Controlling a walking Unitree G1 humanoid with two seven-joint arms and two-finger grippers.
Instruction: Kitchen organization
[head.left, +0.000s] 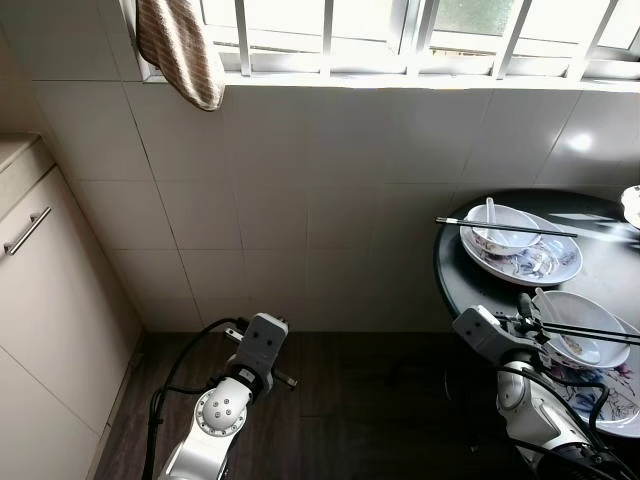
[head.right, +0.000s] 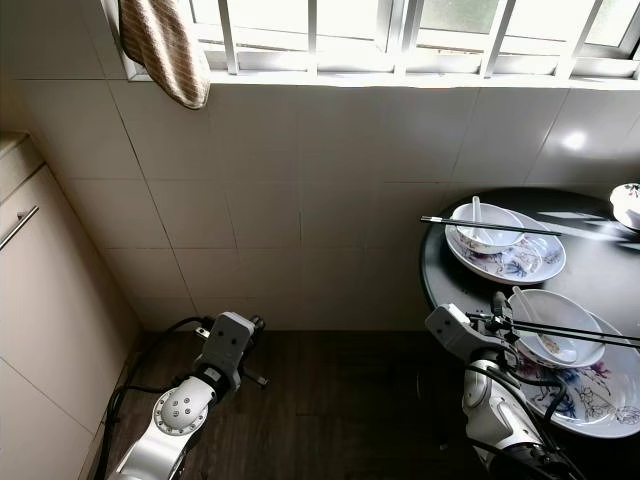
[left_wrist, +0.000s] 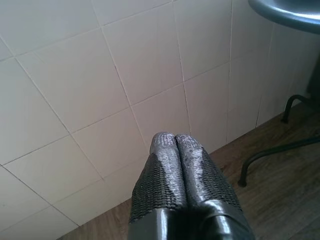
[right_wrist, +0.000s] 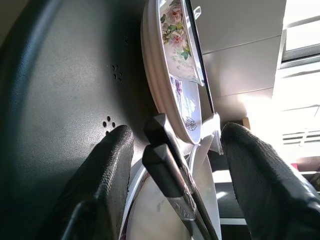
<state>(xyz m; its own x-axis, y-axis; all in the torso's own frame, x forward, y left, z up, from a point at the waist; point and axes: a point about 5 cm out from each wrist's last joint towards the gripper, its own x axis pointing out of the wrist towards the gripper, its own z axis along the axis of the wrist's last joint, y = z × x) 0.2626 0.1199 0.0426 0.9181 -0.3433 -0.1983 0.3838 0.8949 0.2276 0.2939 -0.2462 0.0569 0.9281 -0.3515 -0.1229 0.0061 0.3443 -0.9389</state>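
Silver arms, black cables, textured black fingers (left_wrist: 165, 185).

The right gripper (right_wrist: 172, 165) stands spread at the table (head.left: 600, 270) edge; chopsticks (right_wrist: 172, 182) lie between its fingers, the near bowl (head.left: 580, 340) just beyond. Open floor (head.left: 370, 400) lies to its left.

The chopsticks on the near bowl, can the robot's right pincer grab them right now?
Probably yes. The right pincer is open, with the ends of the chopsticks between its fingers, and nothing blocks them where they lie across the near bowl.
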